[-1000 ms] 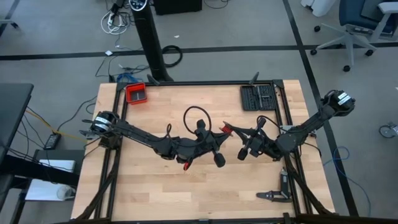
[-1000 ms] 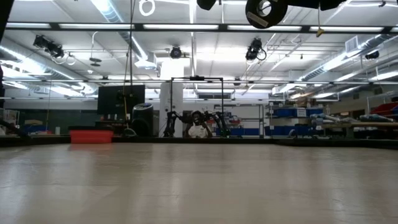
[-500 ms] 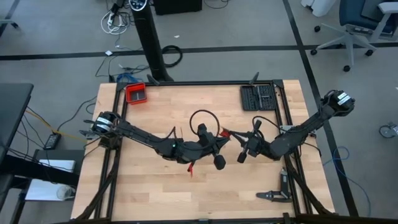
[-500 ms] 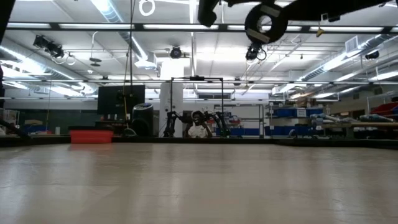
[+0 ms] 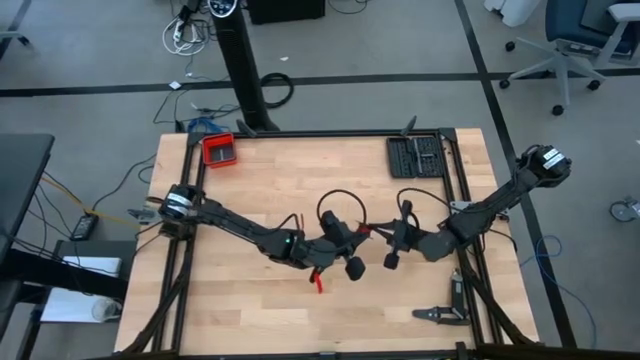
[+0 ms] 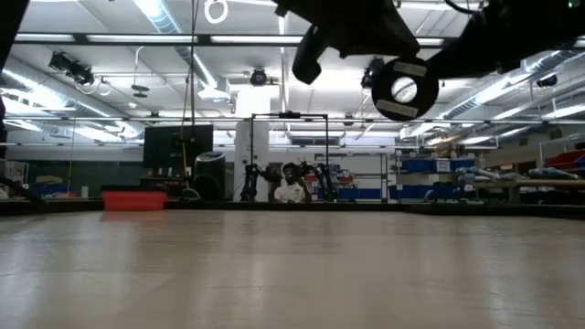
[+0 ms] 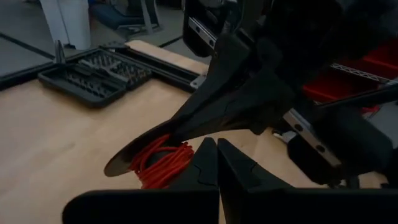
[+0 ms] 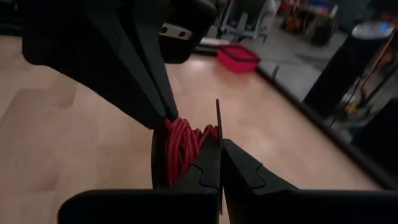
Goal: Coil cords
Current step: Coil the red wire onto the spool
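Note:
The cord is a small bundle of thin red loops (image 5: 364,230), held in the air over the middle of the table between my two grippers. My left gripper (image 7: 217,153) comes in from the table's left and is shut on the bundle (image 7: 163,165). My right gripper (image 8: 220,155) comes in from the table's right and is shut on it as well (image 8: 182,146). A short red piece (image 5: 318,281) shows under my left arm; I cannot tell whether it is the cord's end. My left gripper pinches one side of the red bundle (image 7: 186,157) between its two shut fingers, coming almost level from the table's left. The bundle is lifted clear of the table. My right gripper pinches the opposite side of the loops (image 8: 200,140) between its shut fingers, almost level from the table's right. Its fingers (image 7: 186,124) lie along the coil, close against my left gripper's.
A red tray (image 5: 218,150) sits at the far left corner and a black case of bits (image 5: 415,156) at the far right. A black tool (image 5: 440,313) lies near the right front. Bare wood (image 5: 250,300) lies under and in front of the arms.
Both grippers have come down toward the table with the red bundle between them, and both wrists have rolled. My left gripper has also shifted slightly toward the near edge. In the low view the arms have dropped into the top of the picture. Both stay shut.

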